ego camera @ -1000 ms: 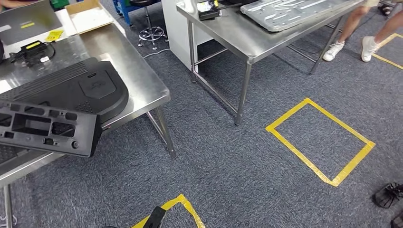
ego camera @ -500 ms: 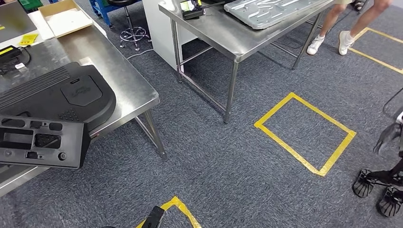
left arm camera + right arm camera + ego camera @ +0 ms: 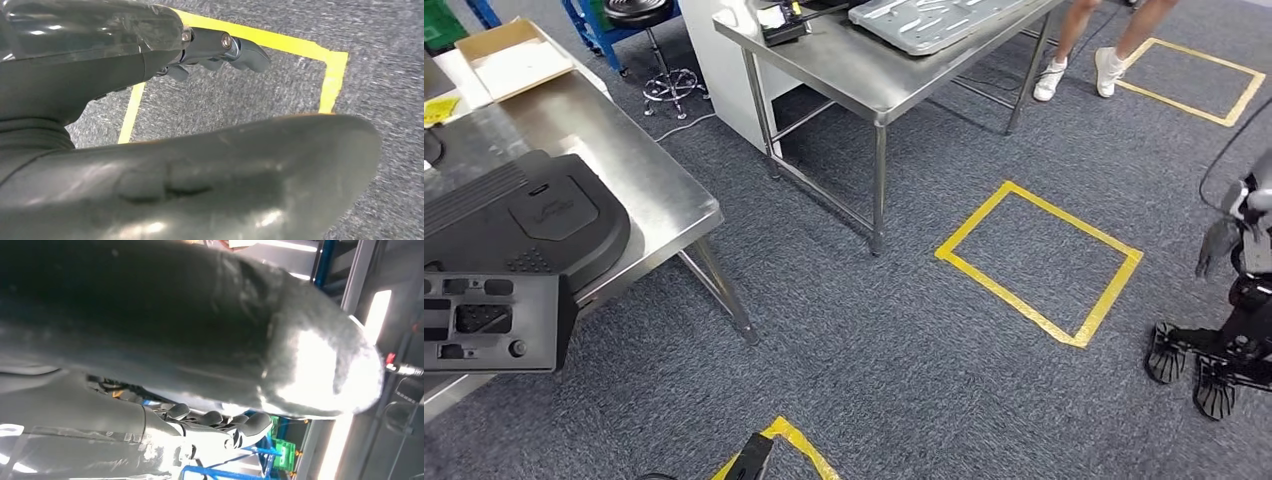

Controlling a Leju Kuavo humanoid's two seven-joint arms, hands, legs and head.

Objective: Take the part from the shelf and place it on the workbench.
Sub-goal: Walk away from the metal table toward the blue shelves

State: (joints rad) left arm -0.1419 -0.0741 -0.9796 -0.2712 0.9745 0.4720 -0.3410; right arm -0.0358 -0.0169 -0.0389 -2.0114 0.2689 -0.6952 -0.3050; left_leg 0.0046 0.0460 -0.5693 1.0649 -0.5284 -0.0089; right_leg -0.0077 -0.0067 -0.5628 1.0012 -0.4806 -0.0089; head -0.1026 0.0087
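Note:
Two black plastic parts lie on the steel workbench [image 3: 654, 190] at the left of the head view: a large rounded panel [image 3: 524, 215] and a rectangular frame [image 3: 489, 322] that overhangs the near edge. My left hand [image 3: 220, 47] hangs over the grey carpet and a yellow tape square [image 3: 332, 70], with its fingers straight, away from the thumb, and nothing in it. My right hand [image 3: 215, 425] has its fingers lightly bent with nothing between them and the thumb; blue shelf bars [image 3: 220, 472] lie behind it.
A second steel table [image 3: 864, 75] with a grey metal plate [image 3: 934, 18] stands at the back. A person's legs in white shoes [image 3: 1074, 72] are beyond it. A dark legged machine [image 3: 1224, 340] stands at the right edge beside a yellow floor square [image 3: 1039, 260]. A stool [image 3: 659, 70] stands between the tables.
The whole head picture has shifted left, so the camera has turned to the right. The dark machine at the right edge has come further into view.

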